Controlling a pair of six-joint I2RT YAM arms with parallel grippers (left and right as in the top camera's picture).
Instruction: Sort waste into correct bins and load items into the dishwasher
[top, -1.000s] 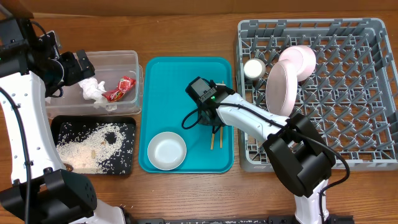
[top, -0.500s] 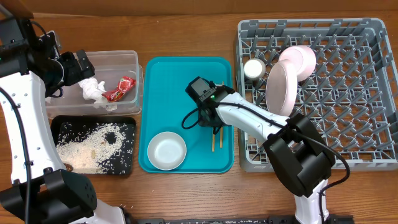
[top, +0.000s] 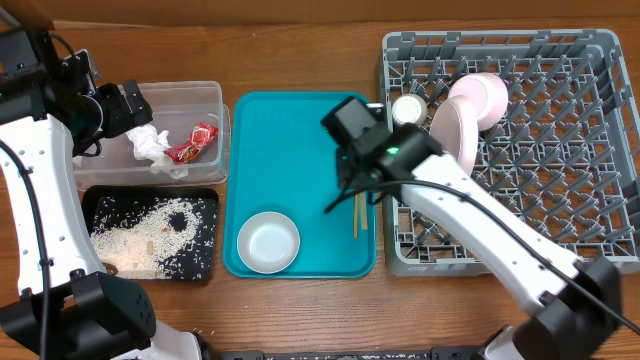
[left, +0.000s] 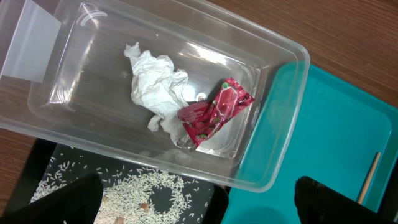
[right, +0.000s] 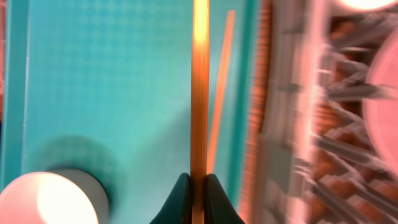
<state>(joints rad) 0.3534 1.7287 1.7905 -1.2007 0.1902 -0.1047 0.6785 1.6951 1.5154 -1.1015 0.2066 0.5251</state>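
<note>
Left jaws hang wide open and empty over the tub (top: 222, 130), where the tissue (left: 155, 87) and wrapper (left: 214, 112) lie. Above the teal tray (top: 280, 140), the right jaws are closed on one chopstick (right: 199, 93), most of its length jutting ahead of them; its twin (right: 219, 93) lies on the tray below. So thin a stick, so held, may swivel or slip on the way to the rack (top: 560, 200), dropping through the grid to the surface (top: 300, 50) or striking the plate (top: 452, 140) propped there.

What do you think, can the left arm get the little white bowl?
Probably yes. The white bowl sits uncovered on the teal tray with nothing over it, and the left gripper has its jaws open and empty.
</note>
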